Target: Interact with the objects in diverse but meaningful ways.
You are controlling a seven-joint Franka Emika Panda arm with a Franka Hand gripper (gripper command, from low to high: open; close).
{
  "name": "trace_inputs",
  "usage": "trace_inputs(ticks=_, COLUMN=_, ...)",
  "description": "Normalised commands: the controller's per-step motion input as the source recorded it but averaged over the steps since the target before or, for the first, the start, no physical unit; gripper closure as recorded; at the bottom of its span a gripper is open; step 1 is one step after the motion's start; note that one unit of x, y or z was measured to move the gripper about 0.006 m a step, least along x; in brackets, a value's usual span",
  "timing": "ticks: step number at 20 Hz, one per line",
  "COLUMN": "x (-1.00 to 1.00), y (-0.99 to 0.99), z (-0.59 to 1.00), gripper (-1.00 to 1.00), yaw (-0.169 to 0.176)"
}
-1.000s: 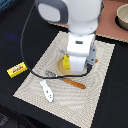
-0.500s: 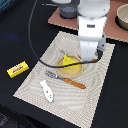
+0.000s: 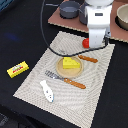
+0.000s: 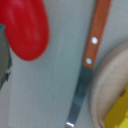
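Red tomato (image 3: pixel 86 43): set at the far edge of the woven placemat (image 3: pixel 95 95), beside the wooden-handled knife (image 4: pixel 90 60), below the gripper (image 3: pixel 96 39) and a little to one side; not in hand. Finger state cannot be told; the fingers are mostly hidden.

Yellow cheese wedge (image 3: pixel 70 63): laid on the tan plate (image 3: pixel 65 74) as a serving.

White fish piece (image 3: pixel 47 90): on the mat's near corner.

Yellow labelled box (image 3: pixel 17 69): off the mat.

Grey pot (image 3: pixel 69 8): on the board behind.
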Motion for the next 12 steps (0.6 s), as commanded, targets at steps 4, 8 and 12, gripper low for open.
trace_inputs(ticks=4, x=0.00, y=0.40, z=-0.16, gripper=-1.00, yaw=0.013)
trace_inputs(ticks=8, x=0.00, y=0.23, z=-0.31, gripper=-1.00, yaw=0.022)
trace_inputs(ticks=12, x=-0.06, y=0.27, z=-0.37, gripper=-1.00, yaw=0.037)
